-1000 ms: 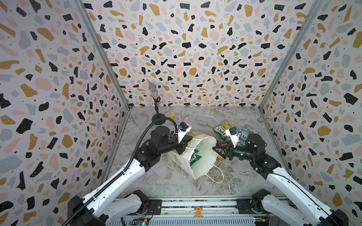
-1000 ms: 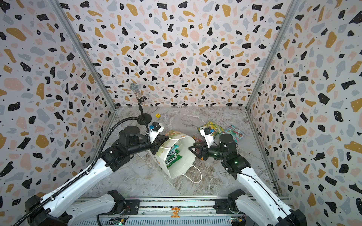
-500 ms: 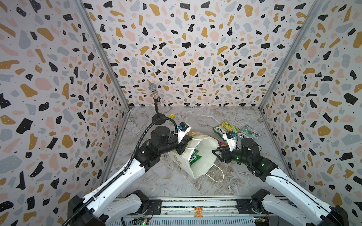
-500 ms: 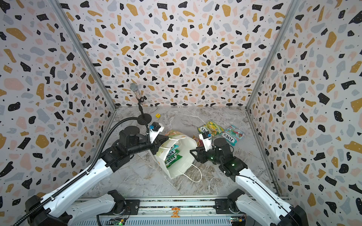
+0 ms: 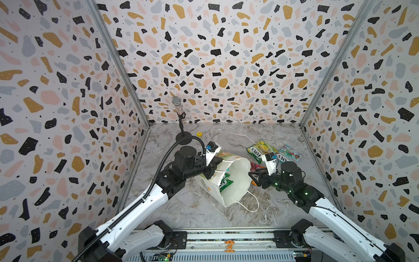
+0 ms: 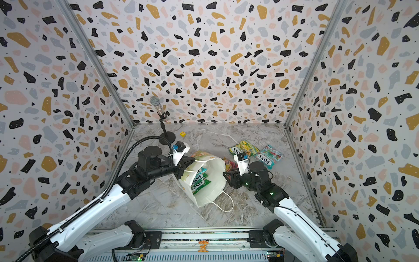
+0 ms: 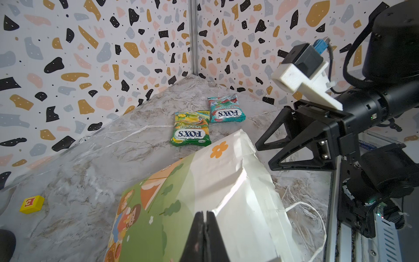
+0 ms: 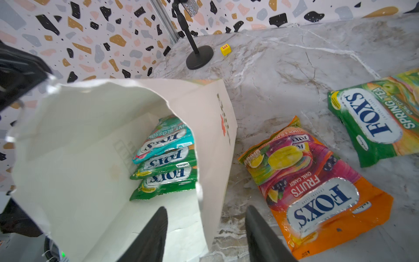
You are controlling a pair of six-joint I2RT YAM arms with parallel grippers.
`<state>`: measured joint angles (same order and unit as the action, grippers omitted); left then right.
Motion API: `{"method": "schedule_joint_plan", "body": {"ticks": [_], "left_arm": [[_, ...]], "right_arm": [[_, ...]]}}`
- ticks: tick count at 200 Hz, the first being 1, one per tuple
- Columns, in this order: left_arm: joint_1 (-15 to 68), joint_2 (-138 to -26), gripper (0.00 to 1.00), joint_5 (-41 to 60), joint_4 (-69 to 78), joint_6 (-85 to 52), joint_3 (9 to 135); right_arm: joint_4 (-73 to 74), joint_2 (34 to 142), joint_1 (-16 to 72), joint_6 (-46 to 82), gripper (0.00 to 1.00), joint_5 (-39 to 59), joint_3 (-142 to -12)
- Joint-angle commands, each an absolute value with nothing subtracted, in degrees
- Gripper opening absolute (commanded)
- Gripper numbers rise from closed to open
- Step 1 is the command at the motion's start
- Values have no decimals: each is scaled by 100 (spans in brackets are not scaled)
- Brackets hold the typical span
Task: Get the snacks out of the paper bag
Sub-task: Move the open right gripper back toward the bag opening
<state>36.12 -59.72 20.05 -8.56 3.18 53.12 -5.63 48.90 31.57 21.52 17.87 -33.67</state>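
Observation:
The white paper bag [image 5: 235, 181] [image 6: 210, 181] [image 7: 226, 177] [image 8: 79, 147] lies on its side, mouth facing my right arm. My left gripper [image 5: 215, 167] [image 6: 183, 169] [image 7: 205, 215] is shut on its upper rim. My right gripper [image 5: 251, 178] [image 6: 226, 177] [image 8: 205, 208] is open at the mouth, both fingers just outside it. Inside lie three snacks: a teal pouch [image 8: 165, 138] and two green pouches [image 8: 167, 158] [image 8: 167, 179]. Outside lie an orange-pink pouch [image 8: 317, 186] [image 6: 230, 164], a green-yellow one [image 5: 260, 148] [image 7: 191, 129] and a teal one [image 5: 289, 154] [image 7: 225, 108].
A microphone on a black round-based stand [image 5: 181, 127] [image 8: 199, 56] stands at the back left, with a small yellow cube [image 5: 199, 133] [image 7: 31, 204] beside it. Patterned walls close in three sides. A cord handle [image 5: 251, 204] trails from the bag toward the front rail.
My right arm has sunk lower and shifted slightly, uncovering the teal pouch behind it; its open gripper stays at the bag's mouth. The left arm and the bag have not moved.

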Motion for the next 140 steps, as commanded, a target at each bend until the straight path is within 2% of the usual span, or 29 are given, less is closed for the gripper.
{"method": "schedule_joint_plan", "body": {"ticks": [1, 22, 55, 84, 109, 140], "left_arm": [[3624, -5926, 0, 1914, -676, 339, 5267], [3622, -5915, 0, 1885, -685, 350, 5273], [3626, -5878, 0, 1684, -699, 354, 5258], [3622, -5839, 0, 1432, -710, 358, 5238], [3621, -5827, 0, 1078, -778, 347, 5256], [3625, -5826, 0, 722, -898, 394, 5282]], "right_arm": [[-441, 5170, 3182, 2094, 55, 1748, -3206], [-172, 5485, 3186, 2148, 51, 1846, -3051], [548, 5890, 3245, 2383, 24, 2077, -2734], [1216, 6337, 3523, 2686, 12, 1972, -2596], [1887, 6708, 3768, 3015, 7, 1860, -2514], [2505, 7307, 4145, 3269, 6, 1603, -2640]]}}
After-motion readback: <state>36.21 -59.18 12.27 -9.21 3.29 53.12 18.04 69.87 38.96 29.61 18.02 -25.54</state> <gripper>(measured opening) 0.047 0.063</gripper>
